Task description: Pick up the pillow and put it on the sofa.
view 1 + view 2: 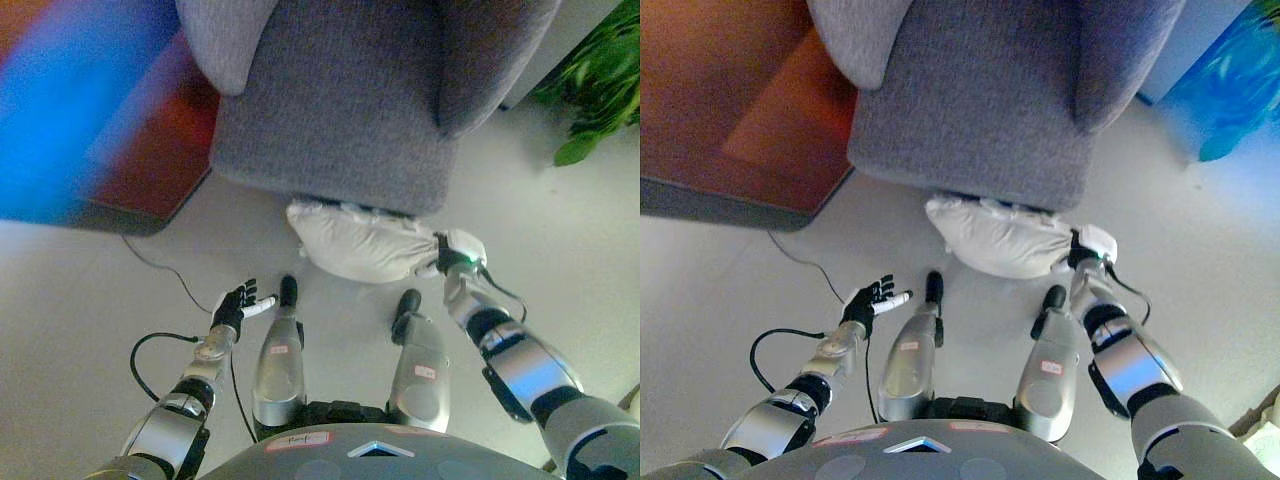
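pillow point(360, 240) on floor point(90, 290), apparently touching sofa point(340, 100) front.

Grey matt woven cloth sofa point(340, 110); white, soft wrinkled cloth pillow point(360, 243).

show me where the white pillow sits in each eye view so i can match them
Left eye view: the pillow lies on the floor just right of centre, its top edge tucked under the front of the grey sofa.
Right eye view: the pillow lies in much the same place, a little further left.
Shared landmark: the right robot hand at the pillow's right end, its fingers hidden.
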Controlling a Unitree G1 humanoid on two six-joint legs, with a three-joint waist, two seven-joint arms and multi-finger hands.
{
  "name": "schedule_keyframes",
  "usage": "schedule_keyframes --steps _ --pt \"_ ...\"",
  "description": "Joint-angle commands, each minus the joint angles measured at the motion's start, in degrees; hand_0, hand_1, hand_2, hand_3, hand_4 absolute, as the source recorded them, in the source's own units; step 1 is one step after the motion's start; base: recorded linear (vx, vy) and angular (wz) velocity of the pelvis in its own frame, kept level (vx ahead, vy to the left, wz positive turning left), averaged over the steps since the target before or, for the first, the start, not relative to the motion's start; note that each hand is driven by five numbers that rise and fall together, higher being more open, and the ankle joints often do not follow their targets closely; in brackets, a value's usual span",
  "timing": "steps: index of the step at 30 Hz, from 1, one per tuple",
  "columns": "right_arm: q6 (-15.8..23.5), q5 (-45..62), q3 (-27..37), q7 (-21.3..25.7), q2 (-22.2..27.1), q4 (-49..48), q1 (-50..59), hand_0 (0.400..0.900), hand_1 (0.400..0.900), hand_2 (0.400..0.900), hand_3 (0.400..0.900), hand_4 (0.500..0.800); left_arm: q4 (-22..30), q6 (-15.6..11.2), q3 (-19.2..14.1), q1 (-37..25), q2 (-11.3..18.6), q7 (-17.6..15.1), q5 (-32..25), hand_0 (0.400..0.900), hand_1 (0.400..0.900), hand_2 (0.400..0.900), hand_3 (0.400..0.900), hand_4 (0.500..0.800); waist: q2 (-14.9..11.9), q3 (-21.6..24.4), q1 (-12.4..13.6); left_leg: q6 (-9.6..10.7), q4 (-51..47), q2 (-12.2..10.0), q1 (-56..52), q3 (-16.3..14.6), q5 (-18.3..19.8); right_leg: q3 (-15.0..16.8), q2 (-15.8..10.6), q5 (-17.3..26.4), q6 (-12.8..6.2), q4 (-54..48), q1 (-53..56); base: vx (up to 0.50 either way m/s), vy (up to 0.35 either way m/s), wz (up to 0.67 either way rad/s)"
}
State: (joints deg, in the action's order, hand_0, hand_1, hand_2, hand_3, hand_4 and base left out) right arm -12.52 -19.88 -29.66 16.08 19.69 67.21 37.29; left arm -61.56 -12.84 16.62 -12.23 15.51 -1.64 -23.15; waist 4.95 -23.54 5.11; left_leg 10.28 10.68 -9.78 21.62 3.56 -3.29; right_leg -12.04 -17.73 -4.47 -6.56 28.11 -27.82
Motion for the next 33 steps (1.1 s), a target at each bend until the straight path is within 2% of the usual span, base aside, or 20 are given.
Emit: schedule_keyframes --steps 1,9,21,27,33 --pt "-1.4 3.7 -0.8 -1.2 3.1 -2.2 4.7 0.9 0.9 0.9 0.9 0.8 4.8 -3.0 0.3 -0.4 5.4 0.4 -4.9 0.9 0.9 0.9 0.9 0.8 -0.8 -0.7 2.6 -2.5 6.1 -0.7 -0.2 3.4 5.2 6.3 -4.9 8.1 -6.55 -7.7 -1.0 -0.08 0.072 0.06" --pt "-2.6 5.3 -1.8 -2.8 4.7 -3.3 8.5 0.9 0.9 0.9 0.9 0.8 8.5 -4.4 0.4 -0.4 5.9 1.6 -8.1 0.9 0.9 0.9 0.9 0.8 0.2 -3.5 3.7 -2.9 11.1 1.6 5.4 4.1 6.6 7.7 -5.4 7.7 -6.71 -7.0 -3.3 -0.05 0.07 0.02" --pt "-2.1 4.1 -1.9 -4.5 6.9 -2.5 12.6 0.9 0.9 0.9 0.9 0.8 13.1 -6.8 0.1 0.9 6.7 1.6 -12.5 0.9 0.9 0.9 0.9 0.8 0.7 -5.7 5.4 -2.7 12.9 1.6 8.9 5.0 6.2 7.6 -5.6 7.7 -6.82 -6.3 -5.1 -0.03 0.021 0.04" --pt "-2.8 5.6 -3.1 -4.3 8.6 -2.8 16.8 0.9 0.9 0.9 0.9 0.8 17.3 -7.8 -0.2 2.4 7.1 1.5 -16.1 0.9 0.9 0.9 0.9 0.8 1.8 -6.2 6.4 -2.9 13.2 2.2 12.2 5.4 5.4 7.3 -6.2 8.2 -6.74 -5.9 -8.2 -0.03 0.036 0.07" --pt "-4.1 7.6 -4.6 -6.3 10.8 -3.5 22.5 0.9 0.9 0.9 0.9 0.8 21.6 -9.1 -0.9 4.6 7.6 1.2 -19.0 0.9 0.9 0.9 0.9 0.8 4.0 -6.2 7.3 -3.2 14.1 3.5 16.8 5.3 4.7 7.8 -6.7 8.6 -6.46 -5.1 -12.8 -0.03 0.096 0.03"
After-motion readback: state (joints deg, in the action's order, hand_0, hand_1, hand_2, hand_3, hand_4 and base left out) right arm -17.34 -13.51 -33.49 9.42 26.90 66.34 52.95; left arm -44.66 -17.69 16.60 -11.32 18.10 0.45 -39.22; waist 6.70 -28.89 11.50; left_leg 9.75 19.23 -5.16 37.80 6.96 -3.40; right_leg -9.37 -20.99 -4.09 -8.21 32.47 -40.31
